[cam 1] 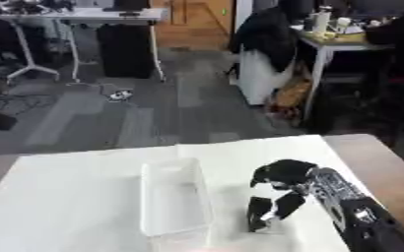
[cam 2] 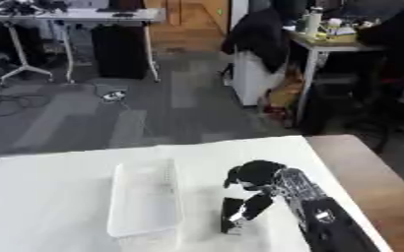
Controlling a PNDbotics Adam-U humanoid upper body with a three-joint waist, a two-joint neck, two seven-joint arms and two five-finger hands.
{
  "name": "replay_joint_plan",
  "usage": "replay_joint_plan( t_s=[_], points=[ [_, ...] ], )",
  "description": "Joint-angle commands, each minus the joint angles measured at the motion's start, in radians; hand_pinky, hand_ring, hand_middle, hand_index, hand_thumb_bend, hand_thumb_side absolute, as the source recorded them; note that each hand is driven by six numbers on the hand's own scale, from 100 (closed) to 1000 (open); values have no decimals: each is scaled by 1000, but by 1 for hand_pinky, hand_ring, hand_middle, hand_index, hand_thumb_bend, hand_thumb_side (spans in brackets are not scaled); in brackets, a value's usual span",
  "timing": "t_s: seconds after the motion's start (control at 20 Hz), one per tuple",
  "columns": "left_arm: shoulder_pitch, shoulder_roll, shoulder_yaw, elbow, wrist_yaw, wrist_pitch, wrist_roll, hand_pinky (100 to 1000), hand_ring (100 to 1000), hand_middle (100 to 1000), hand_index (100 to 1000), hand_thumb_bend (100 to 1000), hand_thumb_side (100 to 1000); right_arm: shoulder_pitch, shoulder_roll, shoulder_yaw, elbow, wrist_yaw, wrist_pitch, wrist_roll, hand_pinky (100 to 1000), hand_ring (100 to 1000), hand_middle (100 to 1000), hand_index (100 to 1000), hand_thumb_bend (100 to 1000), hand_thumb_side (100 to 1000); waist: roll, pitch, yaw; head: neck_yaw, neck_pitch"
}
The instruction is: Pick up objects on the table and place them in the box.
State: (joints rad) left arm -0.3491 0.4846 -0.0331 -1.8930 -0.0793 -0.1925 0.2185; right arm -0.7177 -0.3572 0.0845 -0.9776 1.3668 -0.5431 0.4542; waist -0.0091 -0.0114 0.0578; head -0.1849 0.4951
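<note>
Office floor with desks lies beyond a white-covered table (cam 1: pixel 76 197). A clear box (cam 1: pixel 173 197) sits mid-table, unobstructed. Just right of it, the right hand (cam 2: pixel 270 184) is open at a small dark object (cam 2: pixel 231 216) resting on the table.

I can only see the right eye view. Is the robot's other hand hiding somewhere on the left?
Observer: No. The left eye view shows more of the white table to the left of the clear box, and no left hand is there.
Operator: Is the right hand holding that black thing?
Observer: The right hand is down at the black object, but neither view shows a grip. In the left eye view it stands apart from the box.
</note>
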Motion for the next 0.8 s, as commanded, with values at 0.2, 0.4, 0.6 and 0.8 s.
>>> replay_joint_plan(
  t_s=[0.2, 0.4, 0.6, 0.8],
  points=[
    [-13, 24, 8, -14, 2, -1, 1, 588, 603, 741, 861, 154, 1000, -12, -40, 2, 37, 0, -34, 39, 799, 779, 820, 889, 864, 1000, 1, -10, -2, 5, -10],
    [-13, 24, 7, -14, 2, -1, 0, 588, 603, 741, 861, 154, 1000, -13, -37, 1, 50, 4, -36, 40, 795, 775, 816, 885, 858, 1000, 1, -9, -1, 4, -10],
    [-14, 23, 7, -14, 3, -2, 0, 588, 603, 741, 861, 154, 1000, -15, -24, -3, 51, 12, -25, 5, 789, 767, 805, 872, 853, 1000, 2, -9, 0, 4, -10],
    [-15, 21, 7, -14, 3, -2, 0, 588, 603, 741, 861, 154, 1000, -17, -4, -6, 62, 33, -14, -30, 783, 759, 794, 860, 849, 1000, 3, -9, 1, 3, -12]
  ],
)
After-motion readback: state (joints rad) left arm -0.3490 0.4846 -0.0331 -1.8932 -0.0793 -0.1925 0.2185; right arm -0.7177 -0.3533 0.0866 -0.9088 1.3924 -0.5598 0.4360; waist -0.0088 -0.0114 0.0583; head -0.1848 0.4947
